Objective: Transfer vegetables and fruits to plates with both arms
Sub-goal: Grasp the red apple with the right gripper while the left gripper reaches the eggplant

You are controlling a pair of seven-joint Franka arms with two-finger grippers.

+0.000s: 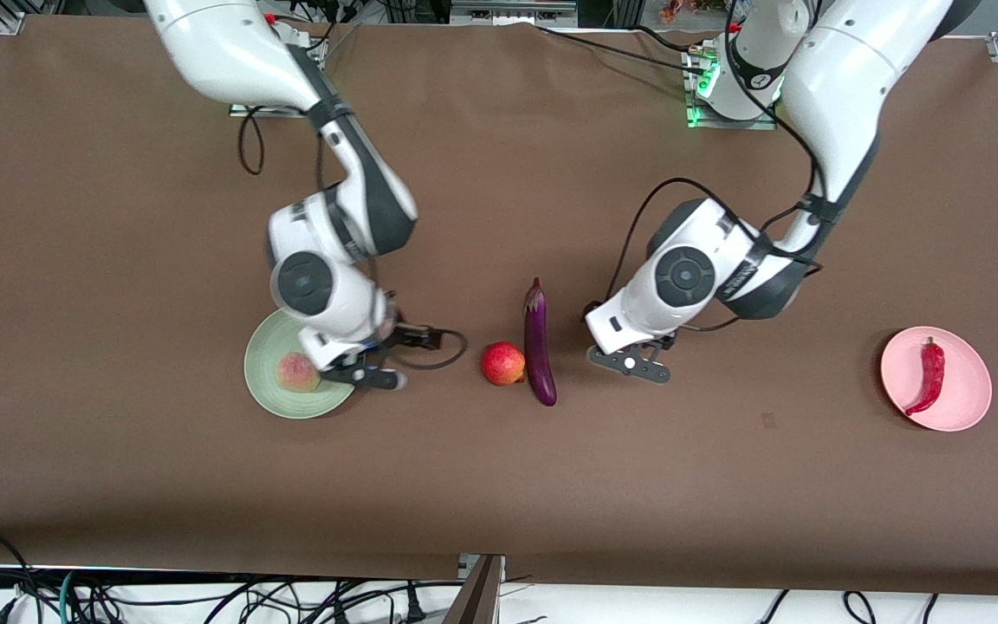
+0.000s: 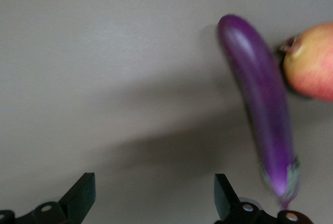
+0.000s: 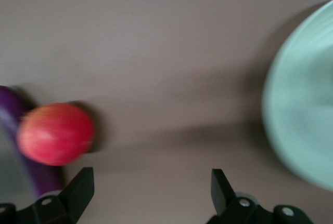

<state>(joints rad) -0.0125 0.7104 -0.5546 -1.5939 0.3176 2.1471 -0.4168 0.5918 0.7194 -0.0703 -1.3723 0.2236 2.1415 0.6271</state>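
The purple eggplant (image 1: pixel 539 343) lies mid-table with the red apple-like fruit (image 1: pixel 502 363) touching it on the right arm's side. Both show in the left wrist view, eggplant (image 2: pixel 260 99) and apple (image 2: pixel 310 62), and in the right wrist view, apple (image 3: pixel 56 133) and eggplant (image 3: pixel 21 141). The peach-like fruit (image 1: pixel 297 372) lies on the mint green plate (image 1: pixel 263 381), whose rim shows in the right wrist view (image 3: pixel 296 120). The red chili (image 1: pixel 927 376) lies on the pink plate (image 1: pixel 967 381). My left gripper (image 1: pixel 631 364) is open and empty over bare table beside the eggplant. My right gripper (image 1: pixel 365 374) is open and empty at the green plate's edge.
The brown table cover (image 1: pixel 499 485) runs wide around the objects. Cables (image 1: pixel 204 598) hang below the table's edge nearest the front camera. The arm bases (image 1: pixel 729 95) stand along the edge farthest from the front camera.
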